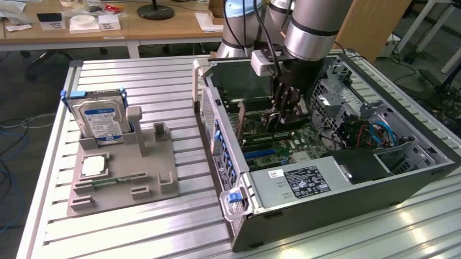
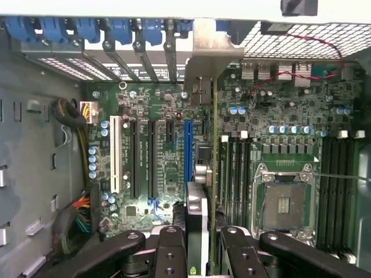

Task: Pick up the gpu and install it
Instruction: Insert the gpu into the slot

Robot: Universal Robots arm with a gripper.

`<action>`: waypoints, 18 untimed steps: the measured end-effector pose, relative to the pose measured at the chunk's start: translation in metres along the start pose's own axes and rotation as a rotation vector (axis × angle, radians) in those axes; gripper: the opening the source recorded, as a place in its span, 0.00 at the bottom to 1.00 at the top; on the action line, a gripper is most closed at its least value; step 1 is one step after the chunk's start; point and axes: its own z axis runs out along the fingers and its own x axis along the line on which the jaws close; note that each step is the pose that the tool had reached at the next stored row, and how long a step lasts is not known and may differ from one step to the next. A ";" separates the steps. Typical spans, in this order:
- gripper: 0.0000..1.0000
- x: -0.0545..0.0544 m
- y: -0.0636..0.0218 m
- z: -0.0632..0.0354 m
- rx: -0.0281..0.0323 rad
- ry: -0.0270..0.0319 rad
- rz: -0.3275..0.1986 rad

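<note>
Inside the open computer case [image 1: 403, 178], our jaws grip the gpu [image 2: 210, 174] edge-on above the motherboard [image 2: 162, 150], not yet seated.

The arm is reached steeply downward from the 12 o'clock edge of the exterior view, its thick silver forearm angled toward 7 o'clock. The wrist is held nearly vertical. The gripper [image 1: 282, 114] is pointed straight down; in the wrist view its black fingers [image 2: 168, 250] are seen closed on the gpu [image 2: 197, 214], which is clamped edge-on between them.
</note>
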 end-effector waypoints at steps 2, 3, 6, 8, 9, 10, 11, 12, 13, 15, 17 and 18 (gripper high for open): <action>0.27 0.003 0.0003 0.0021 0.0001 -0.0001 0.001; 0.27 0.003 0.0010 0.0036 0.0003 -0.0002 0.001; 0.27 0.004 0.0024 0.0089 0.0002 -0.0002 0.001; 0.27 0.004 0.0034 0.0126 0.0002 -0.0002 0.001; 0.27 0.004 0.0043 0.0145 0.0002 -0.0003 0.001; 0.27 0.004 0.0050 0.0163 0.0002 -0.0003 0.001; 0.27 0.004 0.0053 0.0181 0.0002 -0.0003 0.001; 0.27 0.004 0.0054 0.0198 0.0002 -0.0002 0.001; 0.27 0.004 0.0054 0.0217 0.0002 -0.0002 0.001; 0.27 0.004 0.0062 0.0253 0.0001 -0.0002 0.001; 0.27 0.004 0.0087 0.0286 0.0002 -0.0002 0.001; 0.27 0.004 0.0094 0.0304 0.0002 -0.0002 0.001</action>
